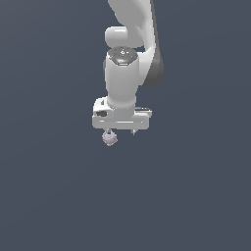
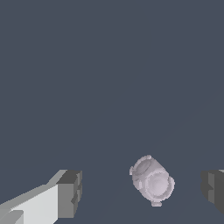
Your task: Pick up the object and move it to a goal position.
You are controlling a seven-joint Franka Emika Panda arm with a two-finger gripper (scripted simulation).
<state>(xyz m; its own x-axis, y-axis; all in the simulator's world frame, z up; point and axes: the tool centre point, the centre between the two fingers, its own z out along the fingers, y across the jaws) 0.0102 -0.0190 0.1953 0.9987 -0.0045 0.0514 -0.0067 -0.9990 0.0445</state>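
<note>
Pale pinkish-lavender, the small bumpy ball (image 2: 152, 180) lies between the white gripper's (image 2: 142, 192) spread dark-padded fingers (image 2: 70, 193), untouched; the approach isn't finished, so next comes centring over it and lowering before closing

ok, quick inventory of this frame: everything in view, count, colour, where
ball: 1, pale pinkish-lavender with a bumpy surface, just under the gripper toward the exterior view's left; in the wrist view it lies between the two fingers, touching neither, nearer one than the other.
ground: 1, flat dark slate grey, fills the rest of both views.
arm: 1, white with dark grey joints, comes down from the top of the exterior view.
gripper: 1, white body with dark grey pads, pointing down over the ball, fingers spread wide.
</note>
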